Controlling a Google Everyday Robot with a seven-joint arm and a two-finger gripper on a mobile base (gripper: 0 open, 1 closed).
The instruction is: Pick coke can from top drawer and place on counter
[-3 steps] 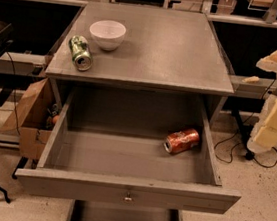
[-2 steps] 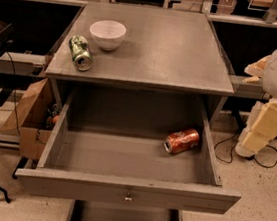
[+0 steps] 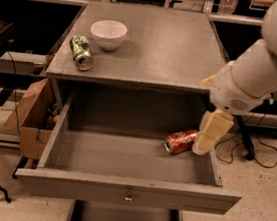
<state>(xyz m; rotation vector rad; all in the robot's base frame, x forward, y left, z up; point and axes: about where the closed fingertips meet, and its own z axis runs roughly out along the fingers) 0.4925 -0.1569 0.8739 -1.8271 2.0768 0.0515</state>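
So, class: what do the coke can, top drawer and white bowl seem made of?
The coke can: likely thin metal, glossy red print, silvery end. The top drawer: seemingly painted wood, matte grey. The bowl: ceramic or plastic, smooth white. The gripper hangs beside the can.

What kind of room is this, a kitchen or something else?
Probably a lab or office workspace, not a kitchen: a grey wooden cabinet with its top drawer open, cables on a speckled floor, and a cardboard box. The robot's hand hangs beside the coke can.
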